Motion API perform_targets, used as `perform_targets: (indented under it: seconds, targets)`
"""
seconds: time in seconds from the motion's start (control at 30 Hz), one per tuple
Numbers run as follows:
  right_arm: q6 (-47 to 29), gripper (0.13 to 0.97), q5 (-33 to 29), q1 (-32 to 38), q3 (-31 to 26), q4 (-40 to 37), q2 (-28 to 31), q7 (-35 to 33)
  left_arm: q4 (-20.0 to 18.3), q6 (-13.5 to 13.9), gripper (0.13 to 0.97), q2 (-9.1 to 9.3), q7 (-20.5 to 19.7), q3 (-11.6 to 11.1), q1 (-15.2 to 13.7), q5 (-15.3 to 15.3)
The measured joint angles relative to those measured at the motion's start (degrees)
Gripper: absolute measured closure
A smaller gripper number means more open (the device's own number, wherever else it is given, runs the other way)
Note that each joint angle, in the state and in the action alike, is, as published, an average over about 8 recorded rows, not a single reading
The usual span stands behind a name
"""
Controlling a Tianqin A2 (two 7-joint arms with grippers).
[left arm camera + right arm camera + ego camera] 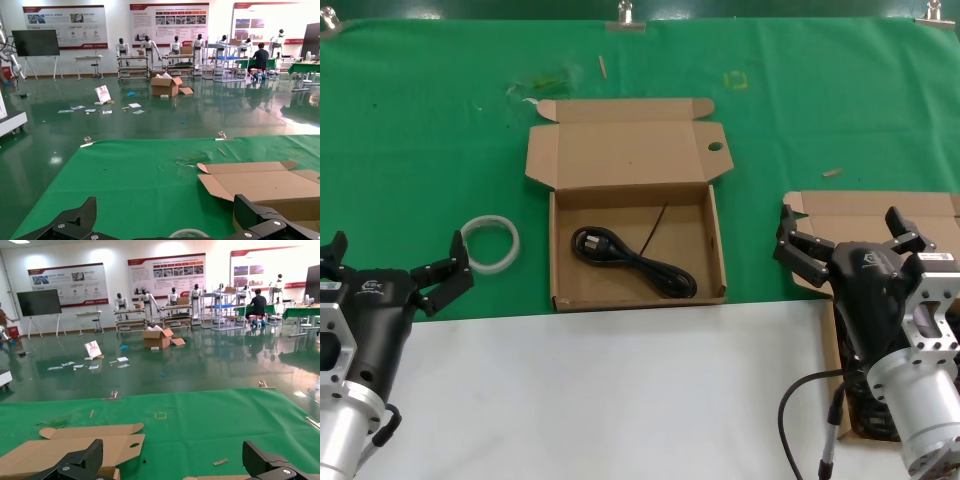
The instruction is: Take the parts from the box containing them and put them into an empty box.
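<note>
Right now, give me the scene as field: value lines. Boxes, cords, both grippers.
centre box: open, lid tab with oval hole; holds one black power cord
right box: open, mostly hidden behind the right arm; dark cords visible low beside the arm
left gripper: open, empty, near the white tape ring
right gripper: open, empty, over the right box
surface: green cloth at the back, white strip in front

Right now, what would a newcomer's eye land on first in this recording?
An open brown cardboard mailer box sits mid-table on green cloth, a bundled black power cord inside. A white tape ring lies to its left, near the open left end effector. The open right end effector hovers over a second brown cardboard box.
</note>
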Motion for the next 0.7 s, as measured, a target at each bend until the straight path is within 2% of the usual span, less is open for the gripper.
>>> perform_targets:
  seconds: [0.7]
  targets:
    - [0.0, 0.129, 0.0, 0.0, 0.0, 0.0, 0.0, 0.0, 0.0, 0.0, 0.132, 0.00, 0.0, 0.0, 0.0, 0.0]
